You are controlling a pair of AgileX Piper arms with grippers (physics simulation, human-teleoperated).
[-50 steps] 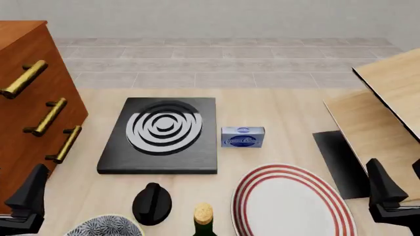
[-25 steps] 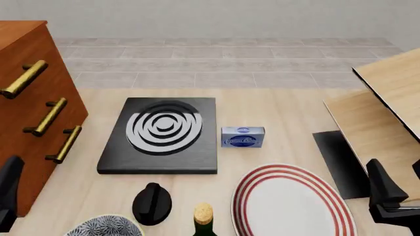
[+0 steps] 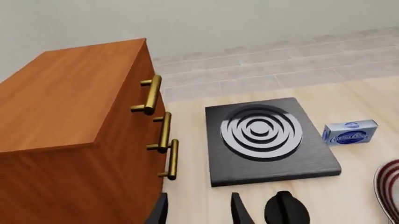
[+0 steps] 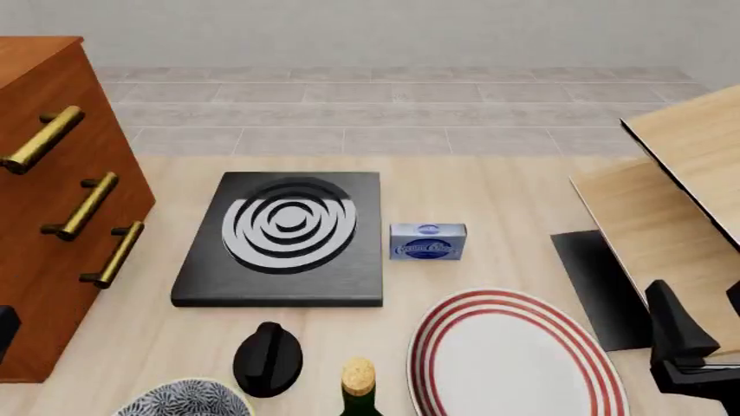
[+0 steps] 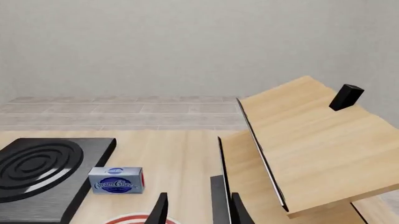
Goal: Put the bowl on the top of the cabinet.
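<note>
The bowl, white-rimmed with a dark leafy pattern, sits at the near edge of the table, cut off by the front view's bottom edge. The tall reddish-brown cabinet with brass handles stands at the left; its flat top shows in the left wrist view. Only a dark sliver of my left gripper shows at the front view's left edge, beside the cabinet's base. The left wrist view shows the left gripper open and empty, with no bowl in sight. My right gripper hangs open at the near right, also empty.
A black burner slab lies mid-table with a blue box to its right. A red-ringed white plate, a black knob-like object and a corked bottle top sit near the bowl. Pale-wood slanted panels stand at the right.
My left gripper has slid leftward, almost out of the front view. The right gripper and all the objects have stayed put.
</note>
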